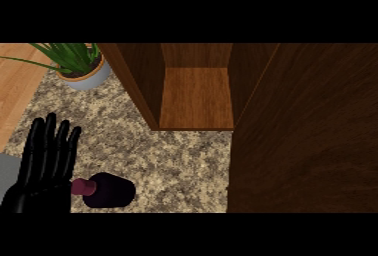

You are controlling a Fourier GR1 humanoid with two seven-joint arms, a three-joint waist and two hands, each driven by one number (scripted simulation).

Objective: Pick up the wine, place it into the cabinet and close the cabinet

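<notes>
- Progress: nothing done as far as I can see. Wine bottle (108,190) stands on the counter (177,160), low left in the head view, not lifted.
- Bottle seen from above: dark body, maroon cap toward the left hand.
- Cabinet (196,97) is open, wooden shelf inside bare and visible. Its door (303,130) is swung out and fills the right side of the view.
- Left to do, my read: grasp bottle, lift, move it up and right onto the shelf, let go, then swing the door closed. So all of it.
- Left hand (43,165): at the left edge, fingers straight and pointing up the view, slightly spread, holding nothing. It sits just beside the bottle on its left; the cap looks close to or touching the palm edge, can't tell which.
- Right hand: not in view, possibly behind the door.
- Potted plant (83,67) stands at upper left, just beside the cabinet's left wall, well away from the bottle.
- Risk guess: the open door narrows the path to the shelf.
</notes>
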